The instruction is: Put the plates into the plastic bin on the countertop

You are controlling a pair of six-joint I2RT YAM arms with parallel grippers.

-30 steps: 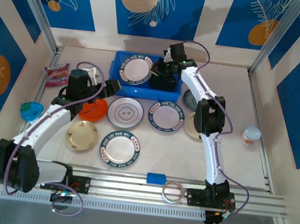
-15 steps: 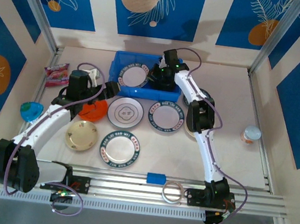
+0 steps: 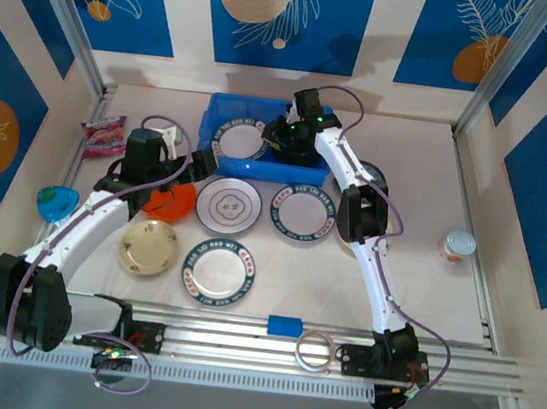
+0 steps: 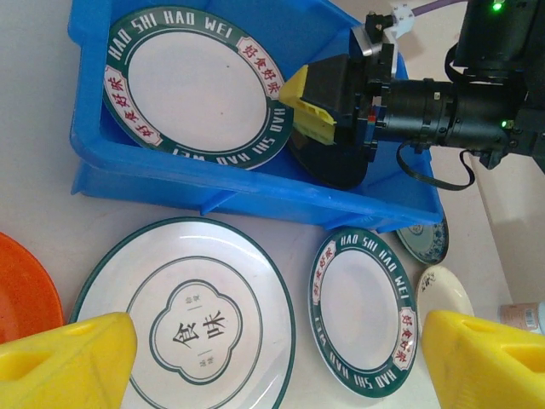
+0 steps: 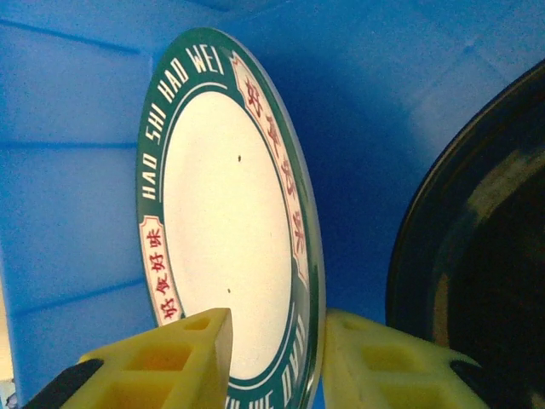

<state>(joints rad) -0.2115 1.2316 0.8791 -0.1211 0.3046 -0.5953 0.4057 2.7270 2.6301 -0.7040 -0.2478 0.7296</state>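
Over the worktop's (image 3: 414, 284) left middle, the left end effector (image 4: 277, 349) hangs, fingers wide apart. Along the far edge the bin (image 4: 213, 192) lies lengthwise. A green-rimmed plate (image 4: 192, 85) lies face-up in its left half, rim between the right end effector's (image 5: 277, 341) fingers; whether clamped, I cannot tell.

We note: green-rimmed plate (image 5: 230, 230) glossy, black plate (image 5: 477, 281) shiny; bin (image 5: 77, 111) smooth blue plastic; fingers (image 5: 170, 366) matt yellow plastic; table (image 4: 34, 196) matt beige.

A robot test booth in a lab.
Blue leaf-printed wall panels (image 3: 307, 27) close the pale beige flat countertop (image 3: 423, 295) from 9 to 3 o'clock; a grooved aluminium rail (image 3: 217, 330) at 6 o'clock carries two white robot arms (image 3: 84, 228).
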